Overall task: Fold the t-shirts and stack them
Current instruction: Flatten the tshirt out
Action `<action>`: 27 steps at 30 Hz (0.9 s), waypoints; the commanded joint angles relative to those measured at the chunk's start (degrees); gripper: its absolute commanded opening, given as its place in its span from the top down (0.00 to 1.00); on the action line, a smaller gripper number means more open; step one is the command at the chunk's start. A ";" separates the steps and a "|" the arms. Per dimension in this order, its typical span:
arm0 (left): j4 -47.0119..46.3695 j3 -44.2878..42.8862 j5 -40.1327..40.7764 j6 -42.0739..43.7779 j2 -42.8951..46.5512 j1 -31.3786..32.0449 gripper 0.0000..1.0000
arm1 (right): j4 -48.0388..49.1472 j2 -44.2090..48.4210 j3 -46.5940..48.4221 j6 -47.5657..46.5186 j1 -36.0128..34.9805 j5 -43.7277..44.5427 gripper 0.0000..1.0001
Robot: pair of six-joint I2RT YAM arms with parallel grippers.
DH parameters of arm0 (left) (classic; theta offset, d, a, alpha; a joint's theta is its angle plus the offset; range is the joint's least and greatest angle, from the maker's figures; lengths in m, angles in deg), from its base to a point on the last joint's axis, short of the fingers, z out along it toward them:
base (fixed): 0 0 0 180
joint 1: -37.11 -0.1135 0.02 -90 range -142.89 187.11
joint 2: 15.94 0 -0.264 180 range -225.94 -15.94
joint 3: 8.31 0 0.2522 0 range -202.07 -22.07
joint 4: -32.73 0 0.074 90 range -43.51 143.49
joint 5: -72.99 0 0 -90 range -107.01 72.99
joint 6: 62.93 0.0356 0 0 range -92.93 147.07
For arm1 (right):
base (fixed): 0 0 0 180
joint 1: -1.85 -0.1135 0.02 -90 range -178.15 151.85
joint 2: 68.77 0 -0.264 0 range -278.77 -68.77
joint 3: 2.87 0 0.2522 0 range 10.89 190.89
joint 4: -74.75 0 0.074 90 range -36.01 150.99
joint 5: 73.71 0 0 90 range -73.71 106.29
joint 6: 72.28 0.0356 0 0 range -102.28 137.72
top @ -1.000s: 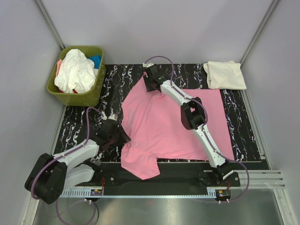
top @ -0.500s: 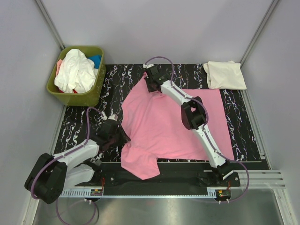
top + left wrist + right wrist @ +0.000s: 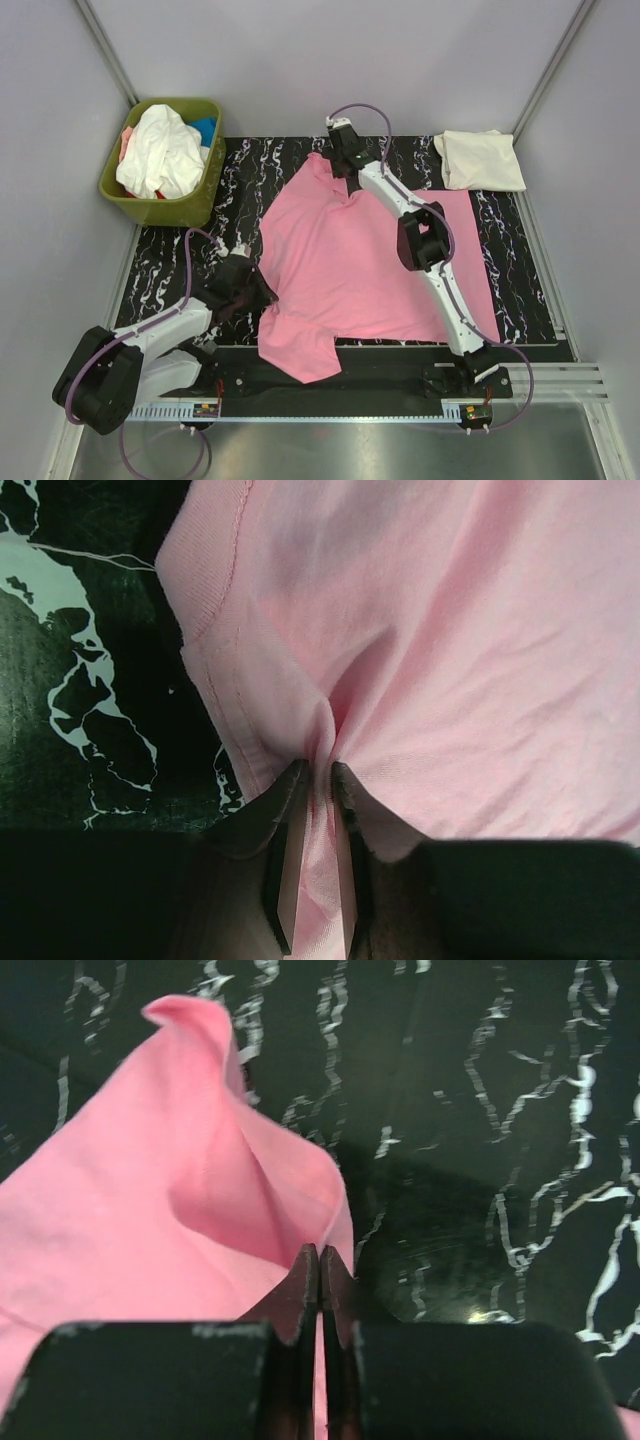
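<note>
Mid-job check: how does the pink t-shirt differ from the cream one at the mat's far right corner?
The pink t-shirt is spread open in the middle; the cream t-shirt lies folded small at the far right corner. The left gripper and right gripper each pinch the pink t-shirt; nothing touches the cream t-shirt. Both lie on the black marbled mat.

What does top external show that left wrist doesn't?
Only top external: the olive-green plastic bin holding a crumpled white shirt, the folded cream t-shirt at the far right, and the right tool at the far edge of the bright pink cotton t-shirt. Only left wrist: the left tool pinching a fold, beside a stitched hem. Both: the pink t-shirt on the black marbled mat.
</note>
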State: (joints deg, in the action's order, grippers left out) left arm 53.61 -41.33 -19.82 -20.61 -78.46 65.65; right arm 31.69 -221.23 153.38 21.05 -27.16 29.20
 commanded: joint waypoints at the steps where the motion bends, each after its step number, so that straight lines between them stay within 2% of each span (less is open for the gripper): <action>1: 6.24 2.04 1.75 0.57 -1.99 0.65 0.77 | 3.02 3.76 2.61 1.14 3.16 1.16 1.00; 10: 6.33 1.86 1.84 0.57 -2.25 0.73 0.77 | 5.39 -0.90 5.86 0.98 5.90 -1.40 1.00; 11: 6.42 1.86 1.93 0.66 -2.34 0.73 0.77 | 5.65 -1.34 6.21 1.06 5.99 -1.04 0.97; 12: 6.33 1.86 1.84 0.57 -2.25 0.73 0.77 | 5.66 -2.22 6.48 1.06 6.07 -0.43 0.88; 13: 6.33 1.86 1.84 0.66 -2.34 0.73 0.77 | 5.57 -2.66 7.09 1.58 6.25 0.01 0.55; 14: 6.33 1.78 1.84 0.57 -2.25 0.73 0.77 | 5.22 -2.92 7.44 1.94 6.34 0.45 0.34; 16: 6.42 1.69 1.84 0.57 -2.43 0.73 0.77 | 4.52 -3.37 8.32 3.16 7.04 0.89 0.03; 17: 6.42 1.69 1.84 0.57 -2.52 0.73 0.77 | 3.82 -3.28 8.41 3.61 7.30 1.07 0.00; 20: 7.21 1.16 2.28 0.48 -2.60 0.82 0.80 | 2.85 -0.83 7.19 5.36 8.36 2.03 0.00; 25: 15.36 -4.63 8.32 0.75 0.19 3.01 0.82 | 2.76 10.06 -2.38 6.51 9.41 2.65 0.00; 27: 18.54 -9.81 10.63 1.80 1.79 3.46 0.66 | 2.06 15.95 -7.83 7.47 9.42 2.39 0.00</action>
State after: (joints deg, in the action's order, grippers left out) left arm 62.05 -45.40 -15.89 -20.72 -78.68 68.12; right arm 33.55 -218.13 149.84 26.36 -18.16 29.48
